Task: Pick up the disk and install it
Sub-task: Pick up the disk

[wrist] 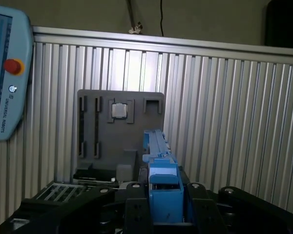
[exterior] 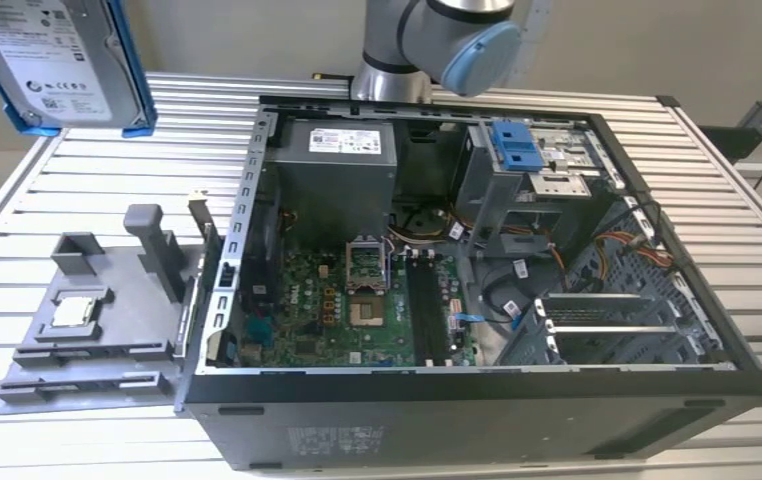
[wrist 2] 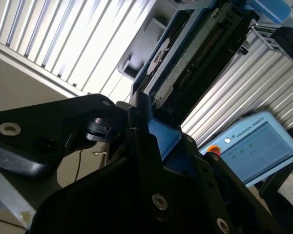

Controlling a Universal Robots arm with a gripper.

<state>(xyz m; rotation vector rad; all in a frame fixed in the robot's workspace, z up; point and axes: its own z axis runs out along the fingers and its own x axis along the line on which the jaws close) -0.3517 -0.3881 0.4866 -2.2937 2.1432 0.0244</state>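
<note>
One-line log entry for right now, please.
gripper: shut on the disk | disk: in the air, outside the computer case | install: not done

In the exterior view, disk (exterior: pixel 64 62) cropped by the top edge, with whatever holds it lost beyond the frame; print on its label too small to make out. Robot arm (exterior: pixel 437 42) also cut at the top edge, computer case (exterior: pixel 488 430) whole in view. In the first wrist view, near end of the disk hidden between the black fingers (wrist: pixel 136 209); pendant (wrist: pixel 2 73) cut by the picture's edge. In the second wrist view, worktop (wrist 2: pixel 63 39) slats sharp and distinct.
</note>
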